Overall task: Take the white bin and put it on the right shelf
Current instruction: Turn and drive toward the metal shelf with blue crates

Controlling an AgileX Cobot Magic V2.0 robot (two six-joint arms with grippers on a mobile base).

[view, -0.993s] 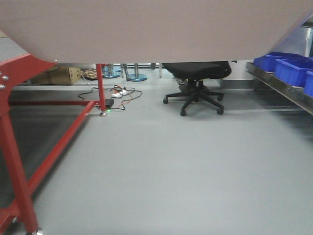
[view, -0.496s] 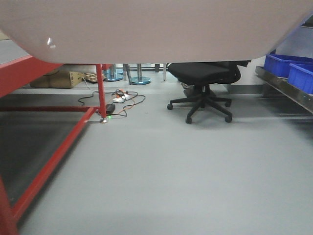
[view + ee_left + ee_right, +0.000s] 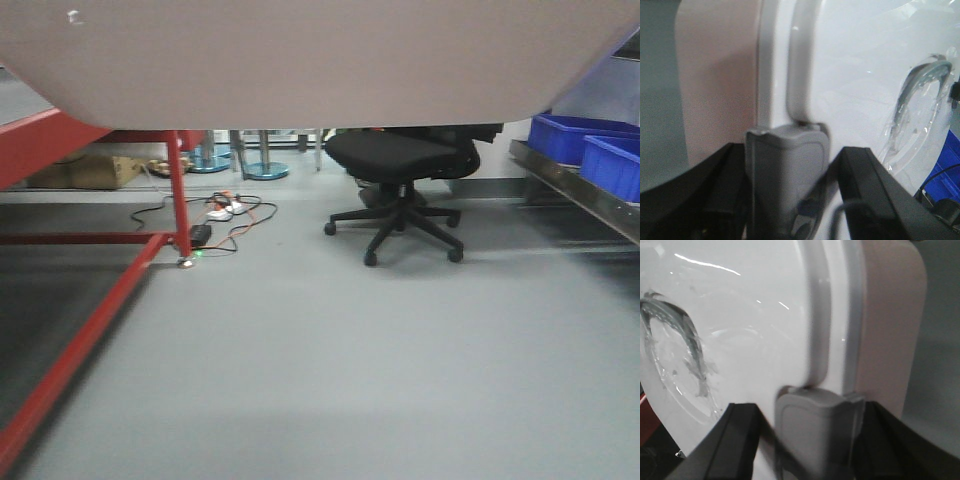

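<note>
Clamping white bin point(image 3: 300, 60) with left claw point(image 3: 790, 170) and right claw point(image 3: 810, 432) over grey floor point(image 3: 350, 360) near chair point(image 3: 395, 165), red table point(image 3: 95, 315)

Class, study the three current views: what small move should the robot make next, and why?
Probably rotate a little to the right. The left tool and right tool clamp the white bin, which is carried high in the front view, while the right shelf sits at that view's right edge, not ahead.
</note>
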